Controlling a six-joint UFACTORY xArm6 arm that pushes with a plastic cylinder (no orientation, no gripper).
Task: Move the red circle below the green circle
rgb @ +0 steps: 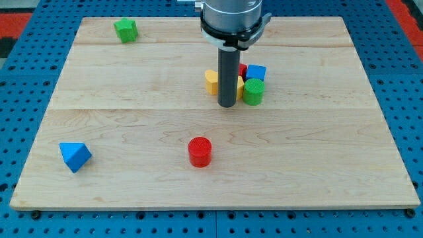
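Observation:
The red circle (199, 151) stands on the wooden board (132, 119) below the middle. The green circle (253, 91) stands in a cluster above the middle, up and to the right of the red circle. My tip (228, 104) is at the lower end of the dark rod, just left of the green circle and well above the red circle. It touches neither that I can tell.
The cluster holds a yellow block (212, 81) left of the rod, a blue cube (256, 72) above the green circle, and a red block (242, 69) mostly hidden behind. A green block (125, 30) sits at top left. A blue triangle (75, 156) sits at bottom left.

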